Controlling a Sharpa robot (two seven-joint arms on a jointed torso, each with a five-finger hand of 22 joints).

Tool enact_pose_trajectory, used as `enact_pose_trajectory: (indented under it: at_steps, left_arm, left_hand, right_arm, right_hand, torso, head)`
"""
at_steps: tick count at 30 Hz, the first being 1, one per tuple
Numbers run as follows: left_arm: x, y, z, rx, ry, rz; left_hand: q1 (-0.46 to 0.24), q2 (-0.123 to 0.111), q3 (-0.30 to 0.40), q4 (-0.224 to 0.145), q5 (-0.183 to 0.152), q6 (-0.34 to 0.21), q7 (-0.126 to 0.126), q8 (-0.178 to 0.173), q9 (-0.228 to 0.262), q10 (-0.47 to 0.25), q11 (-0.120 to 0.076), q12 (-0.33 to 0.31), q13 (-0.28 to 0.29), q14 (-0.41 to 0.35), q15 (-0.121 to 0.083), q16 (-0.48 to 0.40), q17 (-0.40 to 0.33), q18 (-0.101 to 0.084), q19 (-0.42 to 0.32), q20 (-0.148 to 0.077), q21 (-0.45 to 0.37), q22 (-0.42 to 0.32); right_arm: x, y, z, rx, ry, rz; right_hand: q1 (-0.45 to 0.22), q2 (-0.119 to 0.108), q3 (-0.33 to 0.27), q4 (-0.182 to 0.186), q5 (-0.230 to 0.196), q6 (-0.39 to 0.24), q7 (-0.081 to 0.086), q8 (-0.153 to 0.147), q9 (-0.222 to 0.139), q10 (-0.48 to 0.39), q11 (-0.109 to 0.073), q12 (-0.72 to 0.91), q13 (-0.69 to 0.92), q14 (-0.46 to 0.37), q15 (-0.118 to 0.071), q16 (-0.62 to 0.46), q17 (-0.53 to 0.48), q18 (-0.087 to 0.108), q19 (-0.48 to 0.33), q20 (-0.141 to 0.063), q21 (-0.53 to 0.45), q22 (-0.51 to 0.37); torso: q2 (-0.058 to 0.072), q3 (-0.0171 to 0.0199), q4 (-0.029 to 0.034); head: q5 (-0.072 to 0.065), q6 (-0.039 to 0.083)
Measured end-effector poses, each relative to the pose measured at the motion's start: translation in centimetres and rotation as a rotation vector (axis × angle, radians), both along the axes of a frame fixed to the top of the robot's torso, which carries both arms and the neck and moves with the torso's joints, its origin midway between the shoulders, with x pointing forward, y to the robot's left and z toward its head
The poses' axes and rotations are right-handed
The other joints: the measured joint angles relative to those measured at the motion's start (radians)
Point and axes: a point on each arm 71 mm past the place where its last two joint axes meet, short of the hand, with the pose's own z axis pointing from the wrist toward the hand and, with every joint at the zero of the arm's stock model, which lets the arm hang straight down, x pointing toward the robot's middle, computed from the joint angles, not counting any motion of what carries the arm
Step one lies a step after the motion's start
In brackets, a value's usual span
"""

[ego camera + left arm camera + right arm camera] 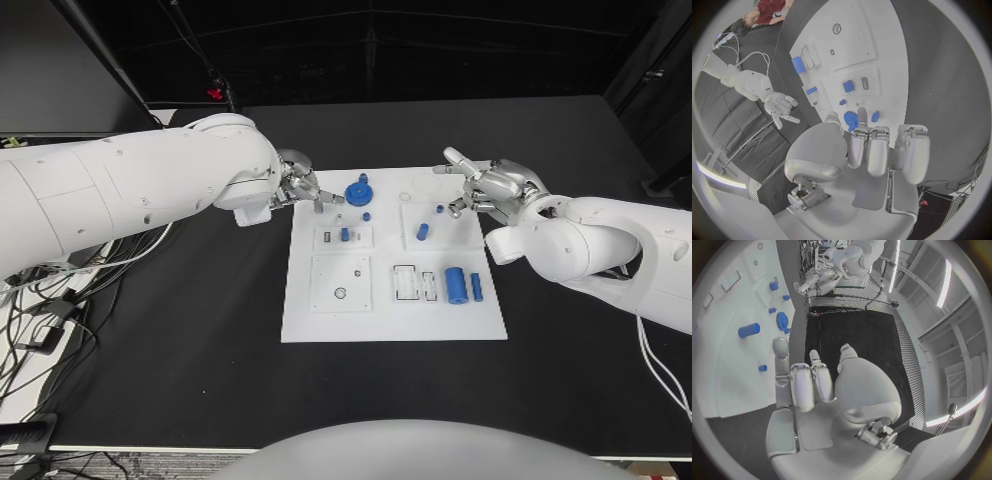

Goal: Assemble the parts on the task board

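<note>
The white task board (325,315) lies mid-table. At its far end sit a round blue part (359,190) and several small blue pegs, one (319,207) at the far left corner. My left hand (306,187) hovers over that corner with nothing in it; its fingertips reach toward the round part (851,120) and a peg (874,116). My right hand (483,185) hangs at the far right corner, fingers apart and holding nothing. A large blue cylinder (456,283) and a thin blue piece (476,287) lie near the board's right edge. The cylinder (749,330) also appears in the right wrist view.
Recessed slots (415,283) and a ring mark (339,293) sit on the board's near half. Cables (43,300) trail off the table's left side. Black tabletop (173,370) surrounds the board.
</note>
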Motion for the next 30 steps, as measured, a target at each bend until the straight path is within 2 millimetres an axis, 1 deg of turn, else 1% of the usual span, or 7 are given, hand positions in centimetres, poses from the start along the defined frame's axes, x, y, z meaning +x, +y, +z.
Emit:
enact_pose_trajectory:
  at_steps: [2, 9, 16, 18, 20, 26, 30]
  left_arm:
    - [0.3, 0.4, 0.5, -0.008, -0.012, 0.002]
    - [1.5, 1.8, 1.1, -0.018, -0.037, 0.025]
    - [2.8, 1.7, 1.4, -0.003, -0.04, 0.039]
    - [3.2, 1.5, 1.4, 0.004, -0.042, 0.04]
    - [3.6, 1.4, 1.2, 0.016, -0.042, 0.04]
    - [4.3, 1.2, 0.8, 0.046, -0.046, 0.036]
    - [4.6, 1.2, 0.7, 0.063, -0.046, 0.031]
  left_hand:
    - [-0.005, 0.005, -0.003, 0.0, 0.006, 0.0, 0.0, 0.0, 0.0, 0.0, 0.0, 0.0, 0.0, 0.0, 0.0, 0.0, 0.0, 0.0, 0.0, 0.0, 0.0, 0.0]
    - [-0.009, 0.001, -0.004, -0.001, 0.013, 0.0, 0.0, -0.007, -0.006, 0.0, 0.0, 0.0, 0.0, 0.0, 0.0, 0.0, 0.0, 0.0, 0.0, 0.0, 0.0, 0.0]
    - [-0.013, 0.005, -0.009, -0.002, 0.013, 0.0, 0.0, -0.021, -0.017, 0.0, 0.0, 0.0, 0.0, 0.0, 0.0, 0.0, 0.0, 0.0, 0.0, 0.0, 0.0, 0.0]
    - [-0.013, 0.005, -0.009, -0.002, 0.013, 0.0, 0.0, -0.021, -0.019, 0.0, 0.0, 0.0, 0.0, 0.0, 0.0, 0.0, 0.0, 0.0, 0.0, 0.0, 0.0, 0.0]
    - [-0.013, 0.005, -0.009, -0.002, 0.011, 0.0, 0.0, -0.031, -0.025, 0.0, 0.0, 0.0, 0.0, 0.0, 0.0, 0.0, 0.0, 0.0, 0.0, 0.0, 0.0, 0.0]
    - [-0.018, 0.01, -0.02, -0.001, -0.028, 0.004, 0.004, -0.045, -0.043, 0.0, 0.0, 0.0, 0.0, 0.0, 0.0, 0.0, 0.0, 0.0, 0.0, 0.0, 0.0, 0.0]
    - [-0.023, 0.015, -0.026, -0.001, -0.051, 0.007, 0.007, -0.058, -0.054, 0.0, 0.0, 0.0, 0.0, 0.0, 0.0, 0.0, 0.0, 0.0, 0.0, 0.0, 0.0, 0.0]
  right_arm:
    - [0.0, 0.0, 0.0, 0.0, 0.0, 0.0]
    - [0.1, 0.1, 0.0, 0.001, -0.001, 0.003]
    - [0.2, 0.3, -0.1, 0.004, -0.003, 0.009]
    - [0.2, 0.4, -0.1, 0.005, -0.003, 0.011]
    - [0.3, 0.5, -0.1, 0.005, -0.004, 0.013]
    - [0.3, 0.5, -0.1, 0.006, -0.004, 0.014]
    - [0.3, 0.5, -0.1, 0.006, -0.004, 0.014]
  right_hand:
    - [0.0, 0.0, 0.0, 0.0, 0.0, 0.0, 0.0, 0.0, 0.0, 0.0, 0.0, 0.0, 0.0, 0.0, 0.0, 0.0, 0.0, 0.0, 0.0, 0.0, 0.0, 0.0]
    - [0.0, 0.0, 0.0, 0.0, 0.0, 0.0, 0.0, 0.0, 0.0, 0.0, 0.0, 0.0, 0.0, 0.0, 0.0, 0.0, 0.0, 0.0, 0.0, 0.0, 0.0, 0.0]
    - [0.002, 0.002, 0.0, 0.0, 0.0, -0.002, 0.002, 0.0, 0.0, 0.0, 0.0, 0.0, 0.0, 0.0, 0.0, 0.0, 0.0, 0.0, 0.0, 0.0, -0.004, 0.0]
    - [0.004, 0.004, 0.0, 0.0, 0.0, -0.003, 0.003, 0.0, 0.0, 0.0, 0.0, 0.0, 0.0, 0.0, 0.0, 0.0, 0.0, 0.0, 0.0, 0.0, -0.005, -0.001]
    - [0.004, 0.004, 0.0, 0.0, 0.0, -0.003, 0.003, 0.0, 0.0, 0.0, 0.0, 0.0, 0.0, 0.0, 0.0, 0.0, 0.0, 0.0, 0.0, 0.0, -0.005, -0.001]
    - [0.004, 0.004, 0.0, 0.0, 0.0, -0.004, 0.003, 0.0, -0.001, 0.0, 0.0, 0.0, 0.0, 0.0, 0.0, 0.0, 0.0, 0.0, 0.0, 0.0, -0.005, -0.001]
    - [0.004, 0.004, -0.003, -0.003, 0.0, -0.003, 0.003, 0.0, -0.001, 0.0, 0.0, 0.0, 0.0, 0.0, 0.0, 0.0, 0.0, 0.0, 0.0, 0.0, -0.005, -0.002]
  torso:
    - [0.001, -0.0004, 0.0001]
    - [0.002, -0.0012, 0.0002]
    - [0.003, -0.0016, 0.0003]
    - [0.003, -0.0022, 0.0003]
    - [0.003, -0.0027, 0.0003]
    - [0.002, -0.0028, -0.0006]
    - [0.002, -0.0023, -0.0009]
  head:
    - [0.006, 0.007]
    - [0.034, 0.041]
    - [0.057, 0.066]
    - [0.062, 0.07]
    - [0.065, 0.074]
    - [0.067, 0.08]
    - [0.066, 0.079]
